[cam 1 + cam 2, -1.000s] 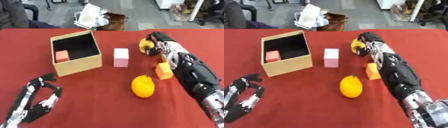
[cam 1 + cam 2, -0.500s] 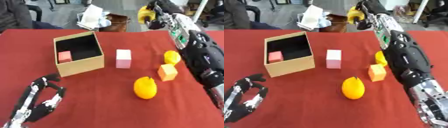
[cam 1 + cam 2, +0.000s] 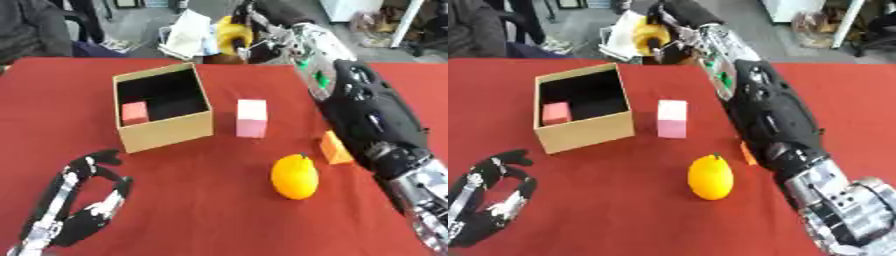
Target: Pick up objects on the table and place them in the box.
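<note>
At 7 o'clock the left hand (image 3: pixel 74 212) rests idle, fingers relaxed. At 5 o'clock lie an orange fruit (image 3: pixel 295 177) and an orange block (image 3: pixel 334 147); centre, a pink block (image 3: pixel 251 117). At 10 o'clock the cardboard box (image 3: pixel 166 132) contains one red block (image 3: pixel 134 112). At 12 o'clock the right hand (image 3: pixel 674 20) grasps a yellow object (image 3: pixel 647 35) aloft. Judged: one placed, five remaining.

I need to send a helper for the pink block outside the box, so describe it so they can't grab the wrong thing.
Start at the open cardboard box on the red table. Just to its right, apart from its wall, stands a pale pink block, upright on the cloth. Unlike the smaller, redder cube inside the box and the orange block and orange fruit nearer the robot, it is tall and pastel pink.
</note>
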`<state>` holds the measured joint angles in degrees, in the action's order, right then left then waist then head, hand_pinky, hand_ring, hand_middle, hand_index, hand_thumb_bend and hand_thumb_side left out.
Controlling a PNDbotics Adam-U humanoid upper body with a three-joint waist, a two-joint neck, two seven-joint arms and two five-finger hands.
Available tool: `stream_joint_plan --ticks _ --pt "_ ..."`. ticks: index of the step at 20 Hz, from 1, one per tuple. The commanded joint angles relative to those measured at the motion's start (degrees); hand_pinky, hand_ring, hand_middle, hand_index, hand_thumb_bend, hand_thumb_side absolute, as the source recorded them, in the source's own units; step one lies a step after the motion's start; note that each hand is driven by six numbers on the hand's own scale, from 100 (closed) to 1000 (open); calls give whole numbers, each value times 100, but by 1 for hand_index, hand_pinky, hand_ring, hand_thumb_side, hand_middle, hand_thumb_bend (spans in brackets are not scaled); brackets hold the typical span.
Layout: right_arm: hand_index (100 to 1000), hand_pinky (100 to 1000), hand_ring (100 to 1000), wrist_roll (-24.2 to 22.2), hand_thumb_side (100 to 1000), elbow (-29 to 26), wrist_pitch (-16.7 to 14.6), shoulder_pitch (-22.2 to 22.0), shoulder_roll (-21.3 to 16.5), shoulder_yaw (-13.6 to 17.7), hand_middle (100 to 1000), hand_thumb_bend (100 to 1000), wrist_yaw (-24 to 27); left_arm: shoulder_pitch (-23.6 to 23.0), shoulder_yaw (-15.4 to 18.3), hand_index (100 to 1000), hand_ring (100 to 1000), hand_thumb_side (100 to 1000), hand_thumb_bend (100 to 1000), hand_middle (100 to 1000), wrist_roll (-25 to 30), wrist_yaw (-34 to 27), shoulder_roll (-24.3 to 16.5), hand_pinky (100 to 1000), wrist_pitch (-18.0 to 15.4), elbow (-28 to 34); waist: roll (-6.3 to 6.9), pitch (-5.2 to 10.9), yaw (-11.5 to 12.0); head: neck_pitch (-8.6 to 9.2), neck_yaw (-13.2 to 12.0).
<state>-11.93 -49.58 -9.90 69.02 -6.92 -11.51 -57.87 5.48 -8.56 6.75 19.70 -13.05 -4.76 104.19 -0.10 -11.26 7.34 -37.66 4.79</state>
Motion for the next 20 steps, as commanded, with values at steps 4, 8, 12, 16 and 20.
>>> stream_joint_plan --ticks 4,8,12,16,20 --pt "556 675 553 -164 100 -34 -97 -65 384 -93 442 100 -61 67 -12 855 609 603 361 677 52 -47 -86 785 -28 85 30 112 42 74 87" --pt "721 677 573 -36 205 126 19 -177 475 -11 538 100 -152 74 -18 855 610 604 359 677 63 -49 -82 785 -38 83 18 104 55 62 103" --pt "849 693 612 219 431 250 171 -230 483 39 688 100 -300 71 -15 855 610 605 359 677 65 -52 -87 785 -41 85 21 100 45 61 102" --pt "894 714 641 388 558 247 201 -252 488 -6 757 127 -454 68 -17 855 610 606 358 678 67 -55 -84 786 -46 83 21 103 26 61 103" --pt "903 735 661 324 568 109 98 -243 437 -127 767 134 -477 58 -5 856 610 605 358 678 62 -52 -89 786 -48 83 22 105 -14 55 107"
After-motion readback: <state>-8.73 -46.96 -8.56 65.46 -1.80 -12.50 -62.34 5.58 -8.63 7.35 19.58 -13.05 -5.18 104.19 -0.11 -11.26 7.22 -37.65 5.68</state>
